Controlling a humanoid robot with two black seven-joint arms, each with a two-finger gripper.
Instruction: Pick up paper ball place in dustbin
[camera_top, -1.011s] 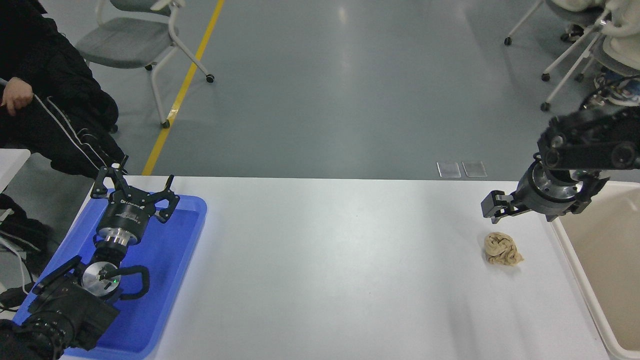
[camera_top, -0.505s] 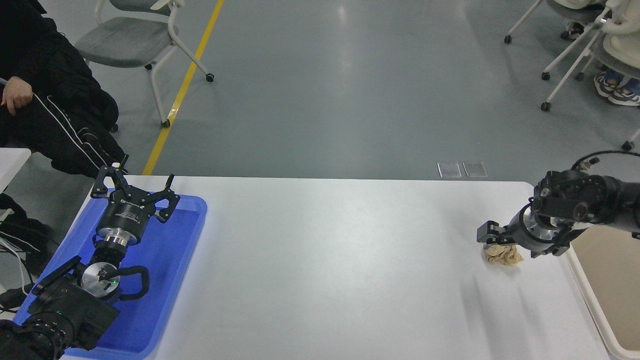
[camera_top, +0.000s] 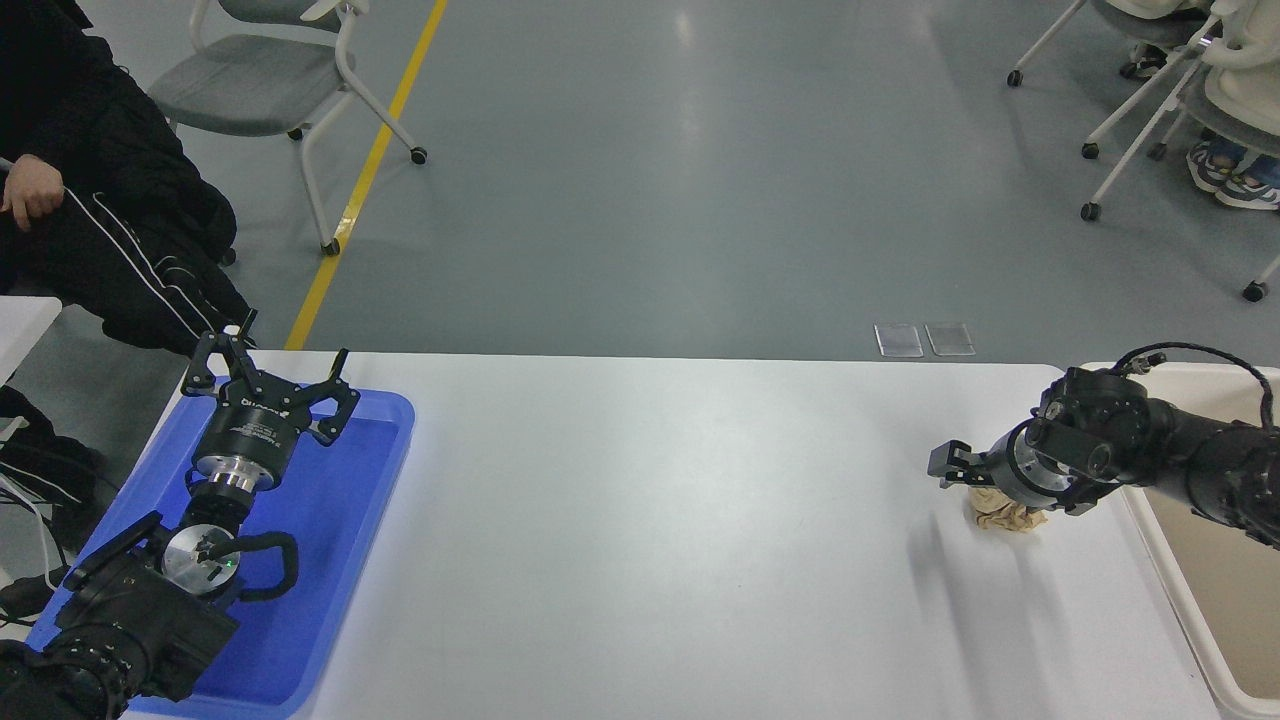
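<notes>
The paper ball (camera_top: 1006, 516) is a tan crumpled wad on the white table near its right end. My right gripper (camera_top: 952, 470) comes in from the right edge and sits low right over the ball, hiding its top. Its tip reaches a little past the ball's left side. I cannot tell from this angle whether it touches or holds the ball. The cream-white dustbin (camera_top: 1165, 575) stands just right of the ball at the table's right edge, partly behind my right arm. My left gripper (camera_top: 272, 368) is open and parked over the blue tray.
The shallow blue tray (camera_top: 330, 560) lies at the table's left end under my left arm. A person in black sits at the far left (camera_top: 90, 230). Chairs stand on the floor beyond the table (camera_top: 270, 80).
My right gripper has come down and moved left from above the ball until it is low over it and covers its top. The ball and the left arm have not moved.
</notes>
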